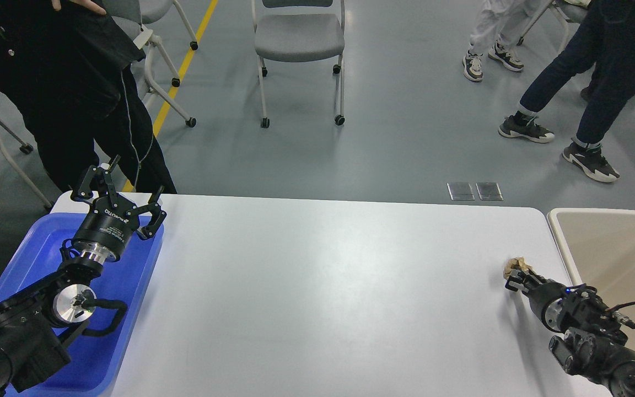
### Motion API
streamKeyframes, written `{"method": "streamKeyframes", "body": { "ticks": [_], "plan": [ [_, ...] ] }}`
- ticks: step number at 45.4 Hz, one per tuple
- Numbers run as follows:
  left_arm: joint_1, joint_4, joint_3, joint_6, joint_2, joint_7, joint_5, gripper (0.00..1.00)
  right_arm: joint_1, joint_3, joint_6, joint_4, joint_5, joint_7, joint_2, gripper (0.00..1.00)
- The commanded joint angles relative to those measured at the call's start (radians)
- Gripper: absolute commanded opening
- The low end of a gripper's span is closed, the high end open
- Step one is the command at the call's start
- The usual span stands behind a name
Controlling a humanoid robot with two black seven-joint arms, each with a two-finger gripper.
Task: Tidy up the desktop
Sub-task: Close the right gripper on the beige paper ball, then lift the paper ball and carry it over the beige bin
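The white desktop (317,286) is bare except for a small crumpled beige paper wad (516,265) near its right edge. My right gripper (516,280) comes in from the lower right, low over the desktop, with its dark fingers closed on the near side of the wad. My left gripper (128,190) is open and empty. It is held above the far end of the blue tray (130,275), at the desktop's left end.
A beige bin (615,248) stands just beyond the desktop's right edge, close to the right arm. A person in black (75,94) stands at the far left corner. Chairs (299,38) and walking people are on the floor behind.
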Motion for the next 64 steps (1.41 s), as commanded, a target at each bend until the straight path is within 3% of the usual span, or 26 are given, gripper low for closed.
{"method": "streamKeyframes", "body": {
  "ticks": [1, 11, 16, 26, 34, 43, 64],
  "plan": [
    [0.000, 0.000, 0.000, 0.000, 0.000, 0.000, 0.000, 0.98, 0.000, 0.000, 0.031, -0.001, 0.063, 0.004, 0.000, 0.00],
    [0.000, 0.000, 0.000, 0.000, 0.000, 0.000, 0.000, 0.98, 0.039, 0.014, 0.130, 0.013, 0.205, 0.036, -0.010, 0.00],
    [-0.001, 0.000, 0.000, 0.000, 0.000, 0.000, 0.000, 0.98, 0.074, 0.015, 0.262, 0.006, 0.316, 0.102, -0.041, 0.00],
    [-0.001, 0.000, 0.000, 0.000, 0.000, 0.000, 0.000, 0.98, 0.148, 0.021, 0.538, 0.009, 0.509, 0.145, -0.150, 0.00],
    [-0.001, 0.000, 0.000, 0.000, 0.000, 0.000, 0.000, 0.98, 0.181, 0.029, 0.721, 0.009, 0.523, 0.217, -0.222, 0.00],
    [-0.001, -0.003, 0.000, 0.000, 0.000, 0.003, 0.000, 0.98, 0.203, 0.058, 0.788, 0.009, 0.523, 0.249, -0.266, 0.00],
    [-0.001, -0.005, -0.002, 0.000, 0.000, 0.003, 0.000, 0.98, 0.235, 0.192, 0.880, 0.036, 0.537, 0.248, -0.386, 0.00]
  ]
}}
